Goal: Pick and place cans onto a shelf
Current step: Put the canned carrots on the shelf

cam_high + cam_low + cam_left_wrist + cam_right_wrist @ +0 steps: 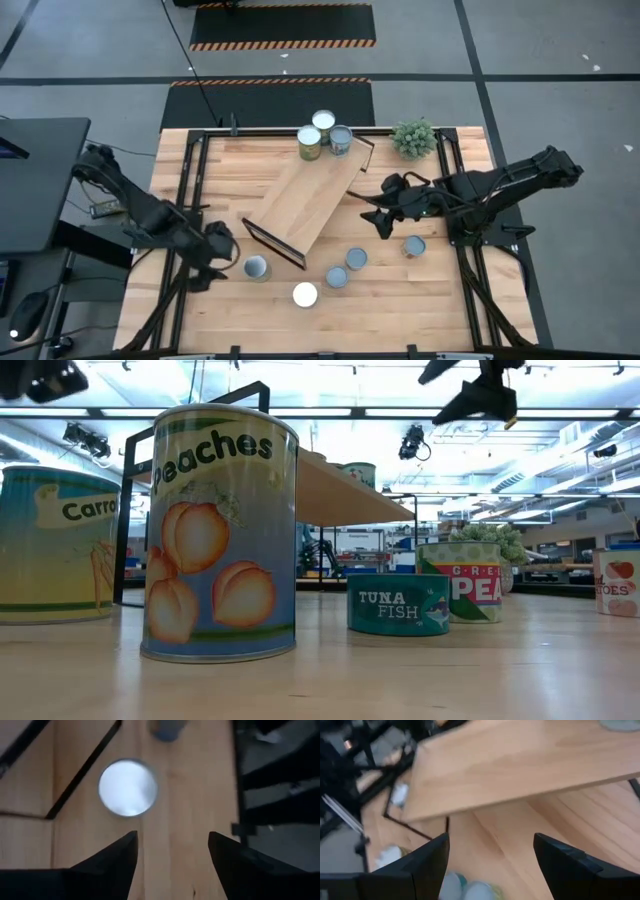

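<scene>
The light-wood shelf (pixel 310 195) with black frame ends stands slantwise on the middle of the table. Three cans (pixel 323 135) stand at its far end. Several cans stand on the table near the front: a silvery-topped one (pixel 257 267), a white-topped one (pixel 305 294), two blue-grey ones (pixel 346 268) and one (pixel 413 246) farther right. My left gripper (pixel 218 252) is open and empty, just left of the silvery-topped can, whose top also shows in the left wrist view (pixel 127 787). My right gripper (pixel 381 217) is open and empty, above the table right of the shelf (pixel 520 760).
A small green plant (pixel 414 137) stands at the far right corner. In the low view the peaches can (pixel 220 535), carrots can (pixel 55 545), tuna can (pixel 398 603) and peas can (pixel 470 582) stand on the tabletop. Black frame rails (pixel 190 170) run along both table sides.
</scene>
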`<state>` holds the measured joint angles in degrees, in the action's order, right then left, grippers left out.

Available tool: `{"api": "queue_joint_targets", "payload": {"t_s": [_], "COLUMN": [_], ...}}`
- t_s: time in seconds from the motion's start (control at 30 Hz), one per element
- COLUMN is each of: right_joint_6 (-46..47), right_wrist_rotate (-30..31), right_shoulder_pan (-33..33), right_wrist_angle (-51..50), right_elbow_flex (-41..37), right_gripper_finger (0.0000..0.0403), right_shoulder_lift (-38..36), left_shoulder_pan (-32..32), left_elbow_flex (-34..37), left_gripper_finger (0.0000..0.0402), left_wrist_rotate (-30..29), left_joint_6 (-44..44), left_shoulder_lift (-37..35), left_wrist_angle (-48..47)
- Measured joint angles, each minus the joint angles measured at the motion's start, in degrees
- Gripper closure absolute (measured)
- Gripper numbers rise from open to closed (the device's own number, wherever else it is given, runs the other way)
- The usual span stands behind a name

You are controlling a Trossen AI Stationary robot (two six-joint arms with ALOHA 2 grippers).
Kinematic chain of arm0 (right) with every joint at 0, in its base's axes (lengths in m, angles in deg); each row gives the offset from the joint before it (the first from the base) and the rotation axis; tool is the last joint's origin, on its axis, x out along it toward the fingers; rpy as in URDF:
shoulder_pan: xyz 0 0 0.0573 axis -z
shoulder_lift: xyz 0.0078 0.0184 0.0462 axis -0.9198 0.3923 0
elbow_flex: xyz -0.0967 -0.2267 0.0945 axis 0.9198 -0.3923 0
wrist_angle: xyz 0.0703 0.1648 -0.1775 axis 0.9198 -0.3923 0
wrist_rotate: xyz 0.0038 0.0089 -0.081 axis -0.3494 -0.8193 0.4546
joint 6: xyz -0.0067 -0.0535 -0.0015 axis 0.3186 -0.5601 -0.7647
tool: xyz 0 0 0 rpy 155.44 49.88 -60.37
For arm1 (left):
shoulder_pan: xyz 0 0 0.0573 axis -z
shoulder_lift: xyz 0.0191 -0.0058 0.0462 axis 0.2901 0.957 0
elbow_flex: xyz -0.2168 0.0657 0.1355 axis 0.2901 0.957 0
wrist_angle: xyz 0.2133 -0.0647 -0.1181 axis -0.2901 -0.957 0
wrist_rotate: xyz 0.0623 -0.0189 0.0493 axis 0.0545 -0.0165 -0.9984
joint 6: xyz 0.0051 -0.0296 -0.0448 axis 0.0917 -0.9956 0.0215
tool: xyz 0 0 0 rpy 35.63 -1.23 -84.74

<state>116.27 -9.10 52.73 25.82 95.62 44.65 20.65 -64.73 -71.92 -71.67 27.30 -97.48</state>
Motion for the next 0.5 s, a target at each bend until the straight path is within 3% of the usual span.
{"api": "queue_joint_targets", "payload": {"t_s": [0.17,0.5], "right_joint_6": [-5.88,-12.89], "right_wrist_rotate": [-1.09,-2.50], "right_shoulder_pan": [0.15,0.15], "right_wrist_angle": [-1.64,-0.53], "right_elbow_flex": [0.00,0.00], "right_gripper_finger": [0.0108,0.0108], "right_shoulder_lift": [-0.01,-0.02], "left_shoulder_pan": [0.53,2.10], "left_elbow_flex": [0.00,0.00], "left_gripper_finger": [0.0135,0.0048], "left_wrist_rotate": [-0.35,-2.56], "left_joint_6": [-9.67,-17.06], "left_shoulder_lift": [7.06,18.74], "left_wrist_angle": [-0.09,0.06]}}
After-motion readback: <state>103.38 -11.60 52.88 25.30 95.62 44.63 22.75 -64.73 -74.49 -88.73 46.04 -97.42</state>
